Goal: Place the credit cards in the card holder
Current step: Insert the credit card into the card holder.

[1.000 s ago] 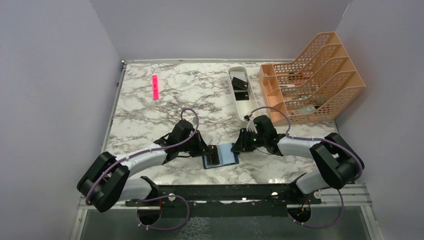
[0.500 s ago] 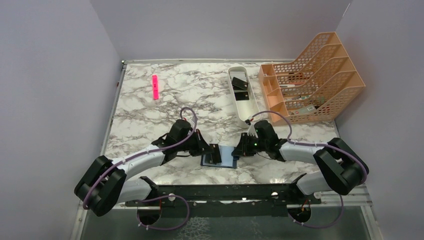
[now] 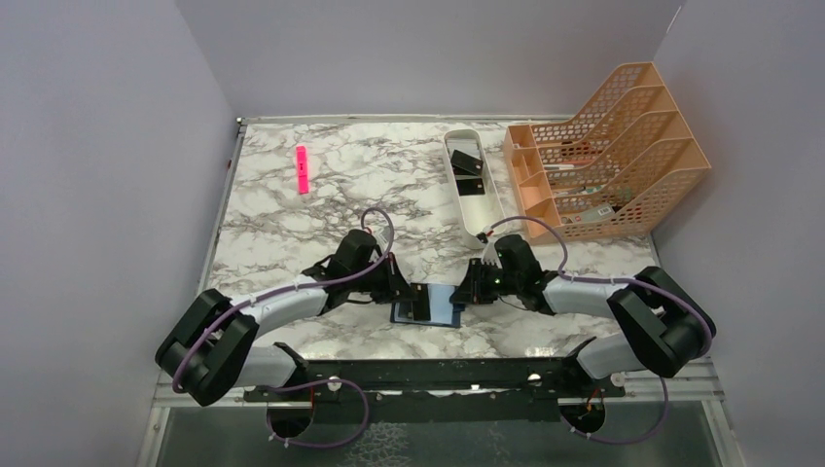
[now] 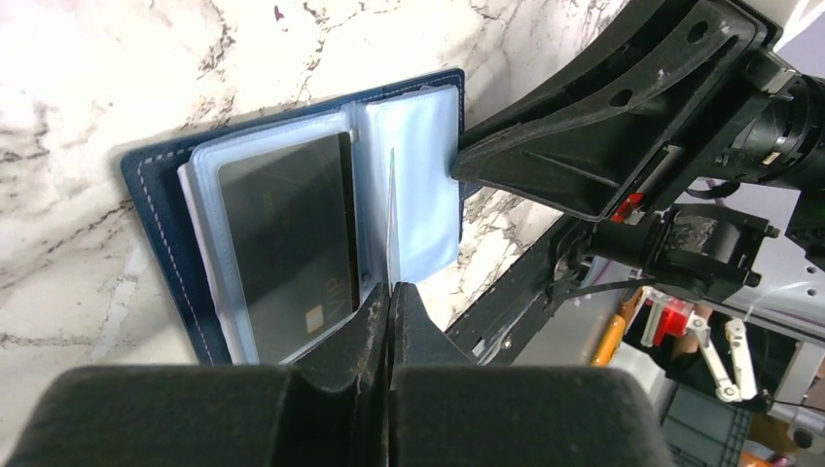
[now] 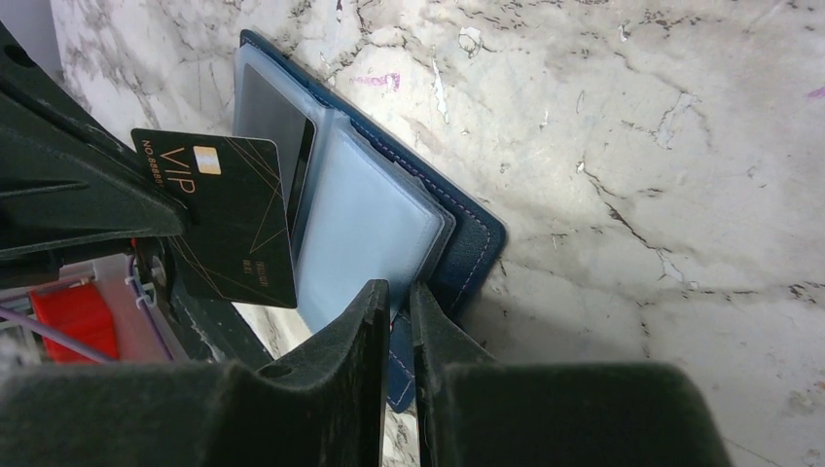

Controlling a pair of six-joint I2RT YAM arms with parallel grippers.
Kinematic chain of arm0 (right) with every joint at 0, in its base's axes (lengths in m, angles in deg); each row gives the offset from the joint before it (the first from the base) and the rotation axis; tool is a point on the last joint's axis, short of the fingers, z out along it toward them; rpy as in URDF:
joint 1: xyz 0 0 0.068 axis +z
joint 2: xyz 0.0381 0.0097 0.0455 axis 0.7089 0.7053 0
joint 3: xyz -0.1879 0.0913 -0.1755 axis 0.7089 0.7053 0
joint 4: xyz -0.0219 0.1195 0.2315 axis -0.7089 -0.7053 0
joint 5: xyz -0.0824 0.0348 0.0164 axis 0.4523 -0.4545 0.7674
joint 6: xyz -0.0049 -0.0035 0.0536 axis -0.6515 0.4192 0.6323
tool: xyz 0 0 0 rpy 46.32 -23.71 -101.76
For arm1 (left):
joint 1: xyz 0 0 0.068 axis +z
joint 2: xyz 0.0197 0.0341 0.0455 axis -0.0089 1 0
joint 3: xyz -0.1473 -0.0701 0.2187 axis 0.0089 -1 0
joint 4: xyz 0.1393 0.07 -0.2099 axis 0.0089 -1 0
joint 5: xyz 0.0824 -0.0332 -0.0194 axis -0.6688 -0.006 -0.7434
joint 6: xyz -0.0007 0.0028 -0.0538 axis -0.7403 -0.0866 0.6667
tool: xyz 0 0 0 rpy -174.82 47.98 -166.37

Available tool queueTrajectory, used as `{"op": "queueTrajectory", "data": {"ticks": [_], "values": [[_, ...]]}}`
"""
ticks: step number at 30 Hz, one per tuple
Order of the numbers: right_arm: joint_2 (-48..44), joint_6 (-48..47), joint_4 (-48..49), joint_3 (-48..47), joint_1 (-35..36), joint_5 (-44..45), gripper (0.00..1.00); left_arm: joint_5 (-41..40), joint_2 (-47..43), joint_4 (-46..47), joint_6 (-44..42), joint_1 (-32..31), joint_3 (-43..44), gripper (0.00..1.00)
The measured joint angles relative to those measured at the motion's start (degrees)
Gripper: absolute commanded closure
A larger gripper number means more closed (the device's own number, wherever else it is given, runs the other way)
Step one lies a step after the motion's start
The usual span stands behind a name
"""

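The card holder (image 3: 443,309) lies open on the marble near the front edge, its pale blue sleeves (image 5: 370,224) facing up. One black card (image 4: 287,229) sits in the left sleeve. My left gripper (image 3: 413,295) is shut on a black VIP credit card (image 5: 229,229), held on edge over the fold of the sleeves. In the left wrist view that card (image 4: 392,214) shows as a thin line. My right gripper (image 5: 399,292) is closed narrowly on the edge of the holder's right sleeve (image 5: 477,243), pinning it. Two more dark cards (image 3: 469,172) lie in the white tray.
A long white oval tray (image 3: 484,219) stands behind the right gripper. An orange mesh file rack (image 3: 603,156) fills the back right. A pink marker (image 3: 302,168) lies at the back left. Purple walls close in the table on three sides.
The right jaws have narrowed onto the edge of the holder's right sleeve. My left arm has shifted a little right, still holding the card. The holder has moved slightly left.
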Motion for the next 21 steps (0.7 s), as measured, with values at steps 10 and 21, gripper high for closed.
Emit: {"op": "queueTrajectory", "data": {"ticks": [10, 21], "values": [[0.81, 0.00, 1.11, 0.00, 0.00, -0.17, 0.83, 2.01, 3.56, -1.20, -6.23, 0.92, 2.47, 1.00], [0.92, -0.76, 1.11, -0.04, 0.00, -0.17, 0.85, 2.91, 3.98, -5.88, -11.21, 1.53, 6.49, 1.00]]}}
